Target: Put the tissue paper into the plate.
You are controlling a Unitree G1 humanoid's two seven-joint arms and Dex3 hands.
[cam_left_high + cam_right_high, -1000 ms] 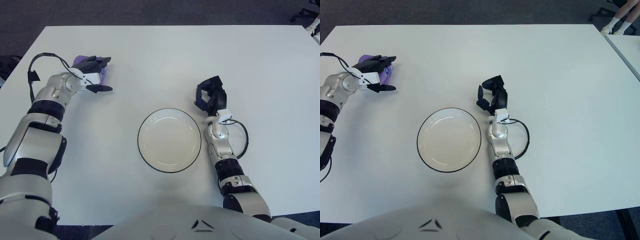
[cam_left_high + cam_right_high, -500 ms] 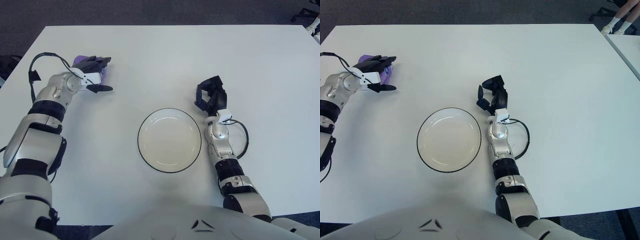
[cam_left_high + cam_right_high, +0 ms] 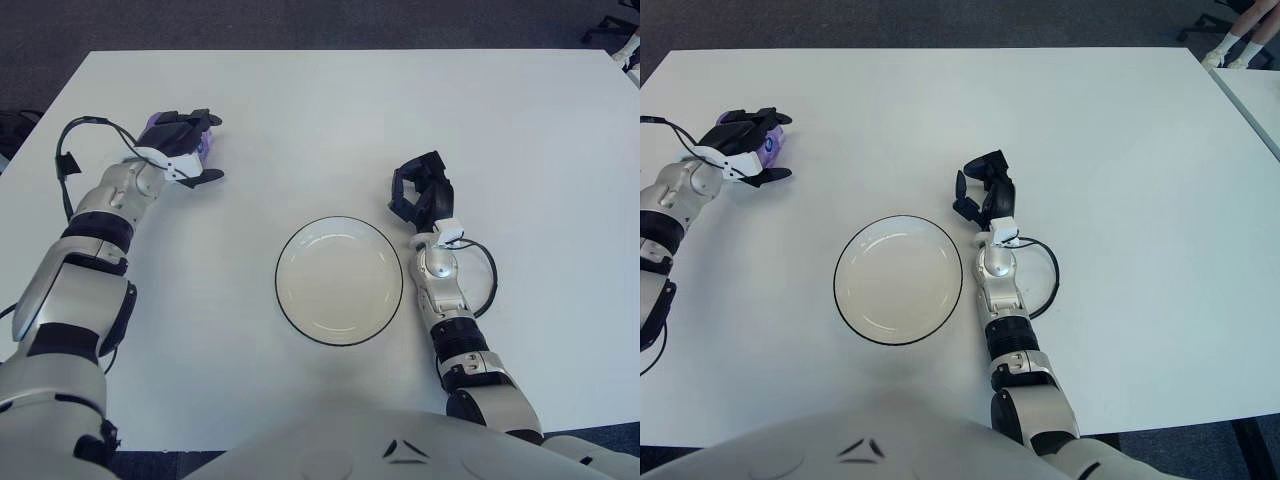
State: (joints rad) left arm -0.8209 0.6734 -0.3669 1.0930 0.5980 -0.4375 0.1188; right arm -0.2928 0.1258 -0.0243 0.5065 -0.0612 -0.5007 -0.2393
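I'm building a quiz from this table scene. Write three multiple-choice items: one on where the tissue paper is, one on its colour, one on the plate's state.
1. Where is the tissue paper?
A. In the plate
B. At the left hand, far left of the table
C. Beside the right hand

2. What colour is the tissue paper?
A. Purple
B. Yellow
C. Green

3. What state is the plate in?
A. Holding the tissue
B. Overturned
C. Upright and empty

Key:
1 B, it shows under the left hand's fingers, well away from the plate.
2 A, purple shows between the dark fingers.
3 C, its pale inside is bare, with the right hand beside its right rim.
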